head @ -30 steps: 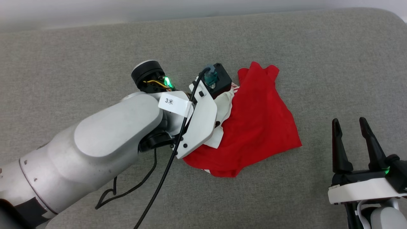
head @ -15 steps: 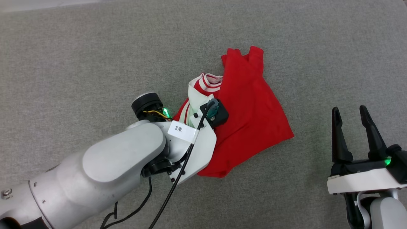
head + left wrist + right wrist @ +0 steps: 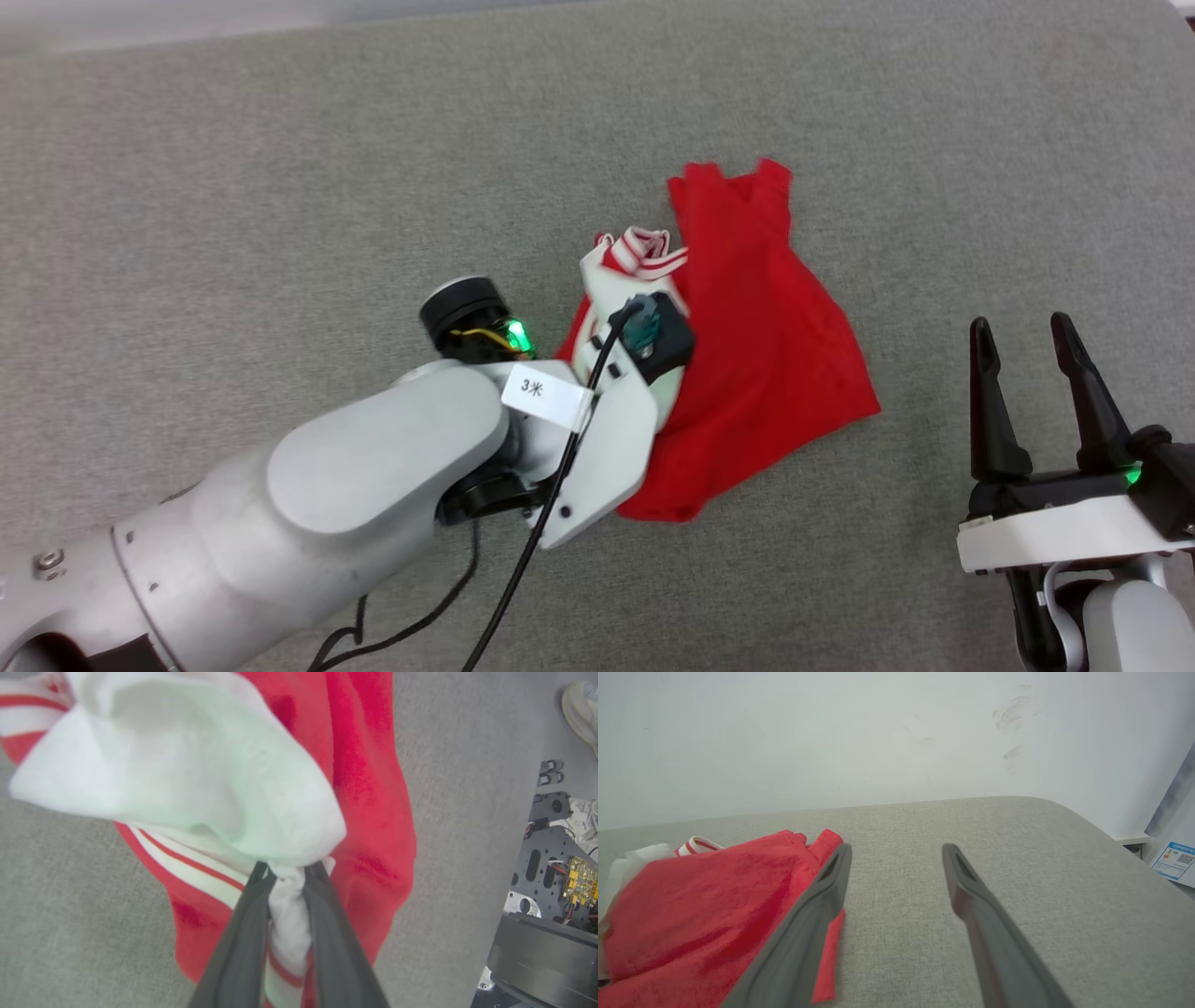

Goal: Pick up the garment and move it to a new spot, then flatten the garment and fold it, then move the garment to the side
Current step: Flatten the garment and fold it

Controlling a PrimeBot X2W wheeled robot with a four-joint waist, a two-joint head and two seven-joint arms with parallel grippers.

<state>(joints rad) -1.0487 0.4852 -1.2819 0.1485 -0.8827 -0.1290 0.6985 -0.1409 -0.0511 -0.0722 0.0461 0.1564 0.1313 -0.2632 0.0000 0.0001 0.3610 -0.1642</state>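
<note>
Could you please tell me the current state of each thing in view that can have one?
garment: crumpled, unfolded, lying on the grey surface
left gripper: jaws shut on the garment's white sleeve
right gripper: jaws open, empty, clear of the garment

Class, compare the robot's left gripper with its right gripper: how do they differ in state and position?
The left gripper is shut on a white fold of the garment; the right gripper stands open, holding nothing. The left gripper is over the garment; the right gripper is apart from it, over the grey surface. Both have two long dark fingers.
</note>
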